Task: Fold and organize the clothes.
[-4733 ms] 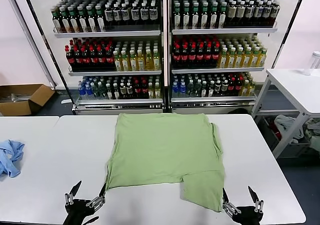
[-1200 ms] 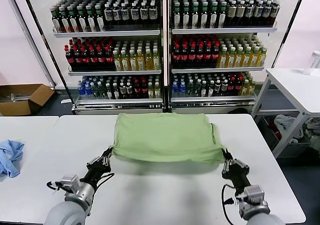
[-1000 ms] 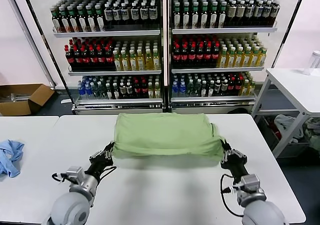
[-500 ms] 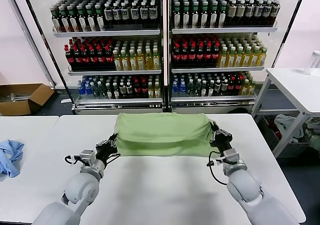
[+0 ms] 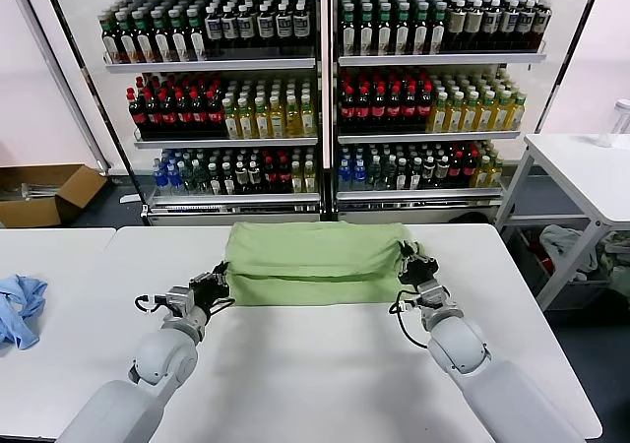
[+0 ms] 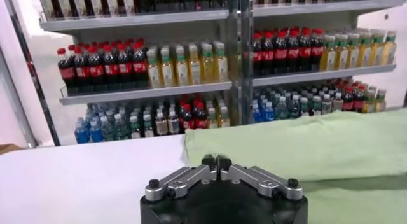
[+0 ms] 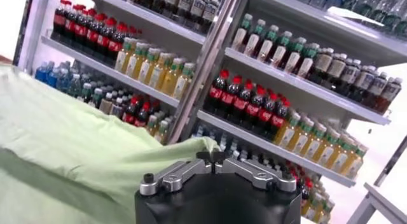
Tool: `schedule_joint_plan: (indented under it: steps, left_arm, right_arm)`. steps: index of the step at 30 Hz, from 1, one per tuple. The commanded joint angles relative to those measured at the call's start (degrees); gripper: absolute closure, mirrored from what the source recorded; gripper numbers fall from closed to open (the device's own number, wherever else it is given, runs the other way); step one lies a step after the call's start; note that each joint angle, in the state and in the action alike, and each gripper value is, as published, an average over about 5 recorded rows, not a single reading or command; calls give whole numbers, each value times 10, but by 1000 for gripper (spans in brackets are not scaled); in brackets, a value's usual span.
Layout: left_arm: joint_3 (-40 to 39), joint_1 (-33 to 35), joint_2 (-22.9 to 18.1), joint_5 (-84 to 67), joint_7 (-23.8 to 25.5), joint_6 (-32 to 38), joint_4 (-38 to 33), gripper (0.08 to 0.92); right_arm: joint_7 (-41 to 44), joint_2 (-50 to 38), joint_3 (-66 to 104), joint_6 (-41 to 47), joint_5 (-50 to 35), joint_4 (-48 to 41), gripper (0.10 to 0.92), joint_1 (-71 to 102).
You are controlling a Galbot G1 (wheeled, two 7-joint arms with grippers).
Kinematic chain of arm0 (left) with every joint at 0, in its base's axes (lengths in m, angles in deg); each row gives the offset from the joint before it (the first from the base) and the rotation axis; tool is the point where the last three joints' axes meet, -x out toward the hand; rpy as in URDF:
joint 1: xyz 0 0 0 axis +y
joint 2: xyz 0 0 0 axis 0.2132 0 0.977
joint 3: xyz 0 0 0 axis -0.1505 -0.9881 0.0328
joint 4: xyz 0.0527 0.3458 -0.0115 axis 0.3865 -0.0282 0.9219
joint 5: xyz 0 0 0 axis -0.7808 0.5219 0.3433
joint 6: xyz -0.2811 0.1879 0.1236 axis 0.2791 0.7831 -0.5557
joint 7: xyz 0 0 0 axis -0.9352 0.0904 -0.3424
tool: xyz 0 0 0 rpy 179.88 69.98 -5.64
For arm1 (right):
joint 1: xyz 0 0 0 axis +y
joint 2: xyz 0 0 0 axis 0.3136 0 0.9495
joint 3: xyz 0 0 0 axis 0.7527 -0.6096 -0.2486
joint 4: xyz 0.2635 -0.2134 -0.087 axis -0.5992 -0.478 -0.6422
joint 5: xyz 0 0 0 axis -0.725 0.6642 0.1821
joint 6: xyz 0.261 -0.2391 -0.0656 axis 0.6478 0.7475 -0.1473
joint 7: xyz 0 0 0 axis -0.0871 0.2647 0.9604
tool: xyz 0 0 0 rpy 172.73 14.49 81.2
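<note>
— Head view first: where does the shirt lie from you?

— My light green soft fabric polo shirt (image 5: pixel 315 263) lies folded into a band across the far middle of the white surface (image 5: pixel 325 374), long axis running side to side. My left gripper (image 5: pixel 211 287) sits at its left end, my right gripper (image 5: pixel 412 267) at its right end, one arm per end, neither nearer. Well off on my left lies a crumpled light blue cloth (image 5: pixel 20 308).

— Left wrist view?

— My left fingers (image 6: pixel 208 162) are pressed together, tips meeting just before the folded edge; I cannot see cloth between them.

— Right wrist view?

— My right fingers (image 7: pixel 205 160) look almost together at the green corner, yet I cannot tell whether they are letting go or pinching.

— So the next move?

— I judge it turns on that side-to-side axis: both ends stay out wide as my grippers let go.
</note>
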Motion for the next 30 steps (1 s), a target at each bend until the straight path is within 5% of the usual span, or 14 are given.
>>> schedule_joint_plan:
  steps: [1, 11, 20, 25, 30]
  left_arm:
    - [-8, -5, 2, 32, 6, -10, 18, 864]
    - [24, 46, 30, 25, -2, -30, -54, 596]
    - [75, 140, 53, 3, -10, -53, -166, 319]
    - [79, 169, 44, -27, -10, -71, -204, 197]
    - [69, 180, 31, -27, -3, -73, -195, 178]
  right_arm:
    - [4, 2, -12, 22, -14, -16, 771, -14]
    - [-34, -24, 27, 168, -161, 61, 485, 15]
    - [-25, -71, 106, 119, -123, 184, 238, 126]
    - [-15, -90, 146, 50, -111, 224, 204, 210]
    - [-3, -94, 169, 11, -130, 218, 203, 247]
